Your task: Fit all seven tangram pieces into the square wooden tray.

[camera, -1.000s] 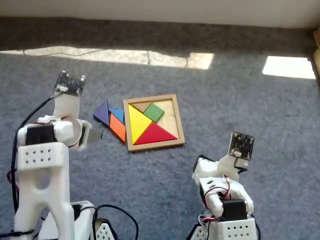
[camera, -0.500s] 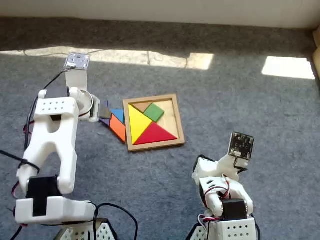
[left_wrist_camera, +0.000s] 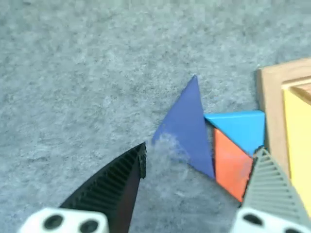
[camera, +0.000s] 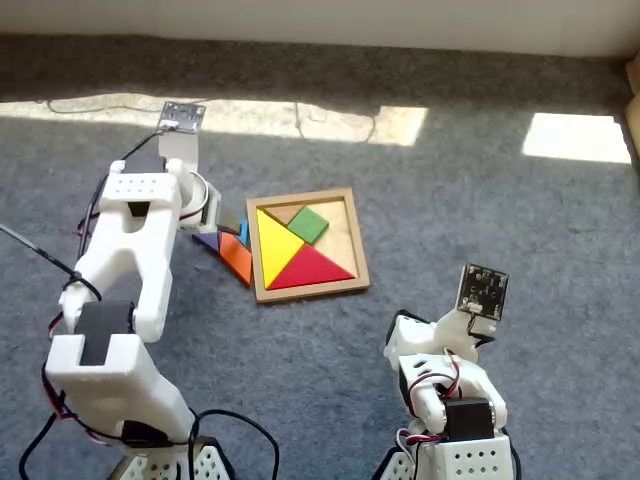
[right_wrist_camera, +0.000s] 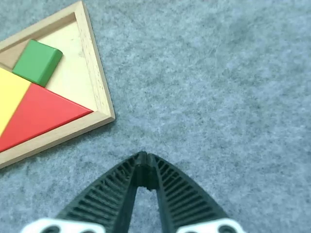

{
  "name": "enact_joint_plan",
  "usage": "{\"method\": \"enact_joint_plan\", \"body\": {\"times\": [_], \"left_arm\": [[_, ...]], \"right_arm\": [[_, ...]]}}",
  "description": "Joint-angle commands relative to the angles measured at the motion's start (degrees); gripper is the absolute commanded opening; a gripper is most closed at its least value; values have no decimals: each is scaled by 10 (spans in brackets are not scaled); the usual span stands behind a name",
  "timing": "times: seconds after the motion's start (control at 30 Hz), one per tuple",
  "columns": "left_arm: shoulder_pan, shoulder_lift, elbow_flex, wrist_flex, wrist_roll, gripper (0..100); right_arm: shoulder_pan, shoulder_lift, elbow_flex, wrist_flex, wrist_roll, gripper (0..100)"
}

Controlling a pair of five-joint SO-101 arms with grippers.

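Observation:
The square wooden tray [camera: 300, 193] holds a yellow triangle [camera: 272, 250], a red triangle [camera: 315, 268], a green square [camera: 308, 224] and a brown piece [camera: 285, 212]. Just outside its left rim lie a dark blue triangle [left_wrist_camera: 187, 128], a light blue triangle [left_wrist_camera: 240, 128] and an orange piece [left_wrist_camera: 228, 162]. My left gripper [left_wrist_camera: 200, 150] hangs open over them, one finger on each side of the dark blue triangle. My right gripper [right_wrist_camera: 145, 159] is shut and empty over bare carpet, off the tray's corner [right_wrist_camera: 99, 97].
Everything rests on grey carpet [camera: 480, 190]. The left arm [camera: 135, 230] covers part of the loose pieces in the high view. Sunlit patches [camera: 575, 135] fall on the carpet at the back. The right arm's base [camera: 450, 400] stands near the front edge.
The left arm has swung from the near left out over the loose pieces beside the tray. The right arm and the pieces have not moved.

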Motion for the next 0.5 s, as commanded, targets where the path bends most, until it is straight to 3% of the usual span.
{"method": "enact_joint_plan", "body": {"times": [0.0, 0.23, 0.47], "left_arm": [[44, 0, -24, 0, 4, 321], [74, 0, 38, -2, 4, 280], [38, 0, 60, -2, 4, 280]], "right_arm": [[6, 0, 71, 2, 3, 5], [6, 0, 71, 2, 3, 5], [6, 0, 71, 2, 4, 5]]}}
